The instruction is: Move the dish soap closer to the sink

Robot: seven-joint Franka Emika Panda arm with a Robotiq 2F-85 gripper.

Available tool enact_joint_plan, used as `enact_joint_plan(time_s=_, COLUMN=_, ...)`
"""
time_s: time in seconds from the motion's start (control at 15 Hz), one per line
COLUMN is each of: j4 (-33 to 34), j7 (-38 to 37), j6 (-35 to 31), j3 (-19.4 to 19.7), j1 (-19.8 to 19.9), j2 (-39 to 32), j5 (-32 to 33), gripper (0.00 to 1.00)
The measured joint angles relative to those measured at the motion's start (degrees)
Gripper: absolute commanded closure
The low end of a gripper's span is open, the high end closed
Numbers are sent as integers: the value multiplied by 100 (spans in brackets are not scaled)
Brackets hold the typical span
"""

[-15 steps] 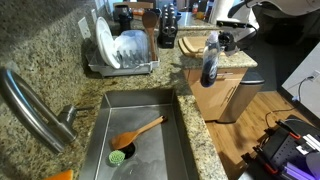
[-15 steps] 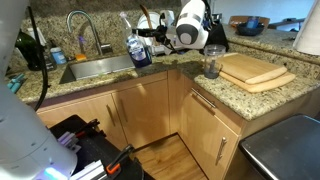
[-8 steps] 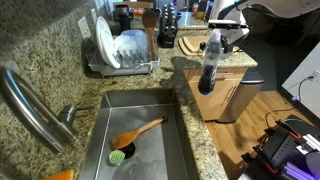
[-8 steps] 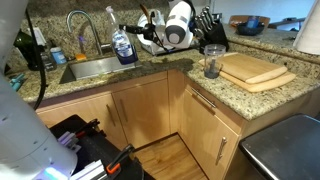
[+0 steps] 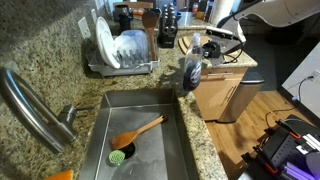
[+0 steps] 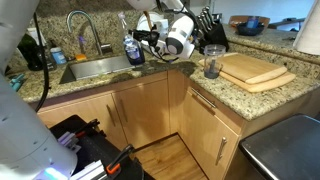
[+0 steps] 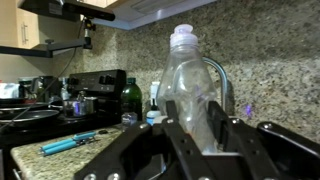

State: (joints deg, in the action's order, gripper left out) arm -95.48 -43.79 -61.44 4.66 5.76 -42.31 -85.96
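Beside the sink (image 5: 150, 152), gripper (image 7: 208, 122) clasps dish soap (image 5: 190, 70), seemingly lifted.

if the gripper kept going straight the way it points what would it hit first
The gripper is shut on the soap bottle, so that goes along. Past it, the curved faucet sits in line, then the granite wall. Probably the faucet comes first, though depth is unclear.

One dish soap (image 5: 191, 72), one sink (image 5: 160, 153)
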Motion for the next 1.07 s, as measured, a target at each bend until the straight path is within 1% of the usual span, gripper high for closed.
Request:
enact_joint_plan(time_s=0.33, j4=-55, j7=1055, j6=-449, j3=-21, j1=11, j2=-364, j5=-718, gripper=89)
enact_joint_plan(time_s=0.6, j4=-67, j7=1278, j6=-583, j3=-29, j1=43, j2=-519, j5=-1129, gripper=89)
enact_joint_plan(time_s=0.73, j4=-75, j7=1055, j6=-608, j3=-63, j1=79, j2=-568, j5=-1323, gripper=89)
enact_joint_plan(time_s=1.07, j4=-62, j7=-387, j6=-605, j3=-289, j1=317, j2=-794, j5=-1891, gripper=89)
